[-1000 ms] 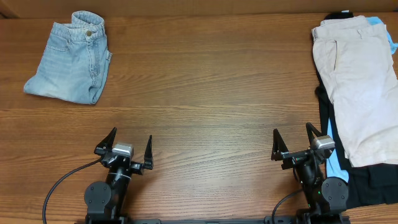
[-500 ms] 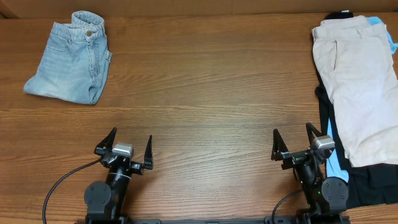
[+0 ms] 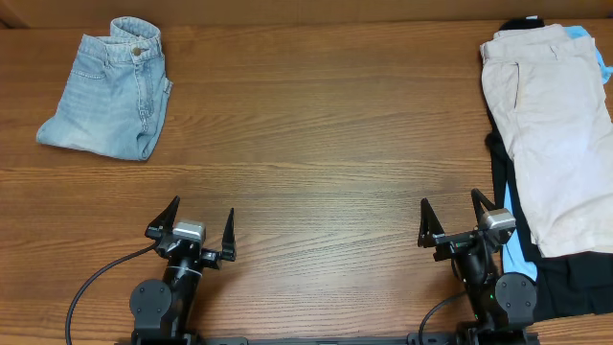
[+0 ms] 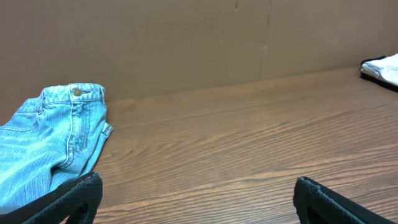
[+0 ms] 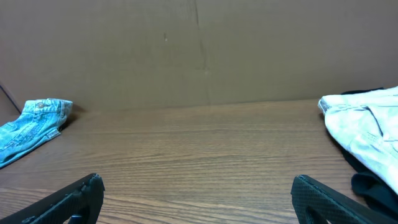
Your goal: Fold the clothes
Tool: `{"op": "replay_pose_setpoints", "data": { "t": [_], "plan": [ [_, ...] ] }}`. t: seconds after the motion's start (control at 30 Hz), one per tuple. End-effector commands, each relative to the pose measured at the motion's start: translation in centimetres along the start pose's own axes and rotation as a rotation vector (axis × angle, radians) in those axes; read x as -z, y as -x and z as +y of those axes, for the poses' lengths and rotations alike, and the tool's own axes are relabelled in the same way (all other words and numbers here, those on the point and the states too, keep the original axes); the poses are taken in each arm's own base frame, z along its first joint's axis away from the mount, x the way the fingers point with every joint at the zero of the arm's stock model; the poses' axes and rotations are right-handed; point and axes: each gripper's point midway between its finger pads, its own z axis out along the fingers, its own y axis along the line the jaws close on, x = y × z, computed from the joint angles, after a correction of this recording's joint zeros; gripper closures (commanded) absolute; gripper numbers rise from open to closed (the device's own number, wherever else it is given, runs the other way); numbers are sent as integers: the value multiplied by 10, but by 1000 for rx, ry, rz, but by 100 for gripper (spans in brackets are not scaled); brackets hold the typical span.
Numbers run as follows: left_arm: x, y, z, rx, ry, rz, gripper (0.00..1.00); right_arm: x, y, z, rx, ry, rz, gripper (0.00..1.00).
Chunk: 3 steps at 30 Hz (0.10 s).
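Listing from the overhead view, we found a wooden table (image 3: 316, 144) carrying two lots of clothes.

- Upper left of the frame: folded light-blue denim shorts (image 3: 107, 88), with the waistband and button toward the top edge.
- Right edge of the frame: beige shorts (image 3: 556, 134) lay flat on a black garment (image 3: 575, 278). A sky-blue garment (image 3: 517, 257) showed at the pile's lower left.
- Lower left: the left gripper (image 3: 201, 218) had its fingers spread wide and held nothing.
- Lower right: the right gripper (image 3: 450, 206) was likewise wide open and empty, just beside the pile.

We noted both grippers well apart from the denim shorts. Our left wrist view placed those shorts at its lower left.
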Motion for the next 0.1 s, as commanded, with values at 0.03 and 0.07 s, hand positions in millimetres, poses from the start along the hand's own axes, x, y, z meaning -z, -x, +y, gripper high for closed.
{"op": "replay_pose_setpoints", "data": {
  "t": [0.03,0.07],
  "plan": [
    [0,0,0,11,3,-8,0,0,-2,1,4,5,-3,0],
    [0,0,0,11,3,-8,0,0,-2,1,4,5,-3,0]
  ]
}}
